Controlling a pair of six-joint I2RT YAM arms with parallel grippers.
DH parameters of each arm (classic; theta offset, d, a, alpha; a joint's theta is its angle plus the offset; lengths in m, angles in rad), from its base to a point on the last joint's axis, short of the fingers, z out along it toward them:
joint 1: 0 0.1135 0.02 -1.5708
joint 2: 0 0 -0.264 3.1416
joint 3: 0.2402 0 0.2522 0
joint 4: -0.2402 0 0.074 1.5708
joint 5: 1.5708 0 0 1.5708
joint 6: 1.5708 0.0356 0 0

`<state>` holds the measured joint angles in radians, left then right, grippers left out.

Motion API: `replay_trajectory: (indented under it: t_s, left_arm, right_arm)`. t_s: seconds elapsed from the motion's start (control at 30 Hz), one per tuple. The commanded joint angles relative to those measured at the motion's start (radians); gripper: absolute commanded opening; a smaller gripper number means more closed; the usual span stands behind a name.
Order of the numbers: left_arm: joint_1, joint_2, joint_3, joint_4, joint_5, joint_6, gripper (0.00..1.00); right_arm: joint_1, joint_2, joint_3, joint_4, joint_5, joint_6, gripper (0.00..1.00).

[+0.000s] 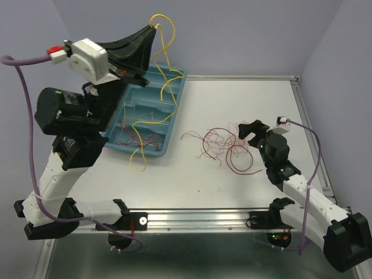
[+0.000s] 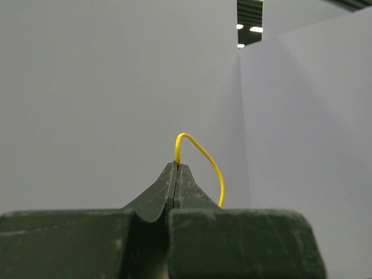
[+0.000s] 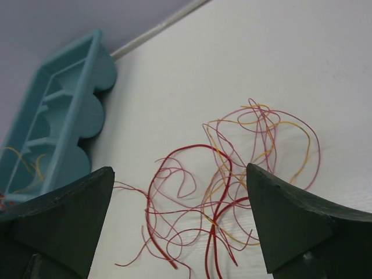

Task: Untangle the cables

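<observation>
My left gripper (image 1: 152, 28) is raised high above the teal tray (image 1: 178, 93) and is shut on a yellow wire (image 1: 164, 64), which hangs down in curls into the tray and over its near edge. The left wrist view shows the shut fingertips (image 2: 176, 167) pinching the yellow wire (image 2: 200, 154). A tangle of red and yellow wires (image 1: 224, 145) lies on the table right of the tray. My right gripper (image 1: 249, 129) is open just right of the tangle, and the wires (image 3: 232, 180) lie below its open fingers.
The teal tray has several compartments holding a few red and yellow wires (image 1: 142, 139); it also shows in the right wrist view (image 3: 55, 110). Purple cords run along both arms. The table's raised edge (image 1: 244, 77) runs along the back and right.
</observation>
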<state>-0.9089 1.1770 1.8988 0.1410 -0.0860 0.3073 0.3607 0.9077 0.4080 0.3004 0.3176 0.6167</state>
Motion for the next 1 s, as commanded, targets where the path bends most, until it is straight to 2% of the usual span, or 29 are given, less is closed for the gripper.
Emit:
replay_trajectory:
  t_s: [0.0, 0.2, 0.37, 0.47, 0.73, 0.9, 0.97]
  left_arm:
    - [0.001, 0.009, -0.07, 0.112, -0.096, 0.102, 0.0]
    - [0.077, 0.033, -0.133, 0.135, -0.094, 0.122, 0.0]
    - [0.304, 0.062, -0.147, 0.134, 0.071, 0.013, 0.0]
    - [0.39, 0.069, -0.179, 0.156, 0.137, -0.016, 0.0]
    - [0.553, 0.062, -0.26, 0.192, 0.265, -0.088, 0.0]
    - [0.659, 0.027, -0.388, 0.242, 0.33, -0.108, 0.0]
    - [0.735, 0.009, -0.453, 0.267, 0.379, -0.132, 0.0]
  right_arm:
    - [0.0, -0.058, -0.034, 0.105, -0.095, -0.052, 1.0]
    - [0.0, -0.043, -0.037, 0.123, -0.135, -0.049, 1.0]
    - [0.0, -0.033, -0.034, 0.124, -0.147, -0.048, 1.0]
    - [0.001, -0.038, -0.035, 0.125, -0.146, -0.048, 1.0]
    - [0.0, -0.032, -0.035, 0.129, -0.157, -0.044, 1.0]
    - [0.0, -0.039, -0.037, 0.129, -0.163, -0.043, 1.0]
    - [0.0, -0.041, -0.035, 0.128, -0.164, -0.04, 1.0]
